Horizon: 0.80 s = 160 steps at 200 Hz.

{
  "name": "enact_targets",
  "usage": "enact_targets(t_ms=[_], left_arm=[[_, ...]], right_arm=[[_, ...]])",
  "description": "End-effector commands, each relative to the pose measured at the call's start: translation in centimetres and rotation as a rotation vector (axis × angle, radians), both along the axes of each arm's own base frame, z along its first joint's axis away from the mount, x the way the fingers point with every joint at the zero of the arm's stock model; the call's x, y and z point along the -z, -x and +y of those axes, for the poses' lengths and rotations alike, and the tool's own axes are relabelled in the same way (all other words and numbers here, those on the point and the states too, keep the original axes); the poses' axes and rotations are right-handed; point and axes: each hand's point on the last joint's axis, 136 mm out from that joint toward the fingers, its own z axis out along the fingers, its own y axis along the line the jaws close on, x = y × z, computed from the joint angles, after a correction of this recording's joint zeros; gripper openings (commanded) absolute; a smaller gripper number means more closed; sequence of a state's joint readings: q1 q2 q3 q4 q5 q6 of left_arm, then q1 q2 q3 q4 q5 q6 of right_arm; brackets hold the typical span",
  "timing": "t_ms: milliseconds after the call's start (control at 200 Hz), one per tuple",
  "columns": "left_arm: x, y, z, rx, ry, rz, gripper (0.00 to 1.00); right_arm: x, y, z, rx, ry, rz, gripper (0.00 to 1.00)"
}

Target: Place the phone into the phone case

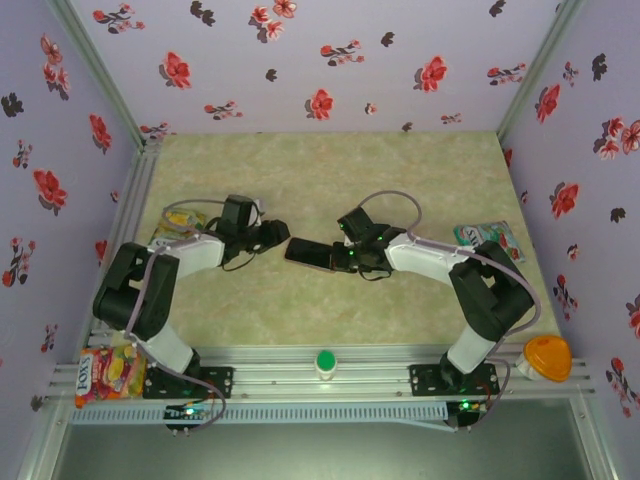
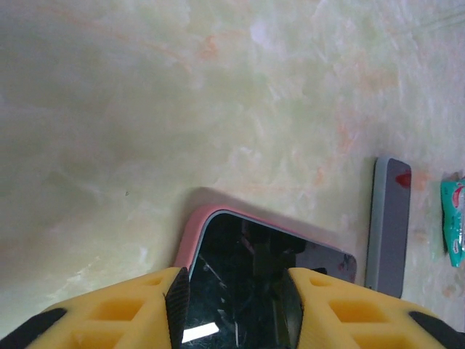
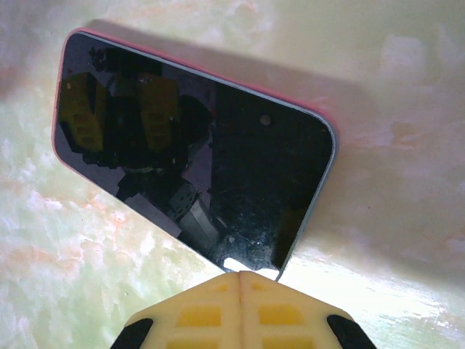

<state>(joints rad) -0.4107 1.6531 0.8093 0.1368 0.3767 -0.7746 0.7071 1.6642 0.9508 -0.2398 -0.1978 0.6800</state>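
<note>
The phone lies dark screen up in the middle of the table, between my two grippers. It sits in the pink phone case, whose rim shows round the corner in the left wrist view. That rim also runs along the phone's far edge in the right wrist view. My left gripper hovers part open over one end of the cased phone, not gripping it. My right gripper is shut, fingertips together with nothing between them, right over the near corner of the phone.
A flat grey slab and a green packet lie beyond the phone; the packet is at the table's right side. A snack bag lies behind the left arm. A candy bag, a green button and an orange lamp line the front rail.
</note>
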Motion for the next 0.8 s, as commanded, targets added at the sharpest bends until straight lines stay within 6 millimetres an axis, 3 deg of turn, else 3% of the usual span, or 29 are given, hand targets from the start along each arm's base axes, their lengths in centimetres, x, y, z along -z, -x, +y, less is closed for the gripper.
enact_targets(t_ms=[0, 795], left_arm=[[0.2, -0.3, -0.3, 0.018, -0.024, -0.006, 0.43], [1.4, -0.3, -0.3, 0.016, -0.025, 0.012, 0.42]], right_arm=[[0.4, 0.2, -0.1, -0.002, -0.003, 0.007, 0.03], [2.0, 1.1, -0.6, 0.01, 0.014, 0.06, 0.02]])
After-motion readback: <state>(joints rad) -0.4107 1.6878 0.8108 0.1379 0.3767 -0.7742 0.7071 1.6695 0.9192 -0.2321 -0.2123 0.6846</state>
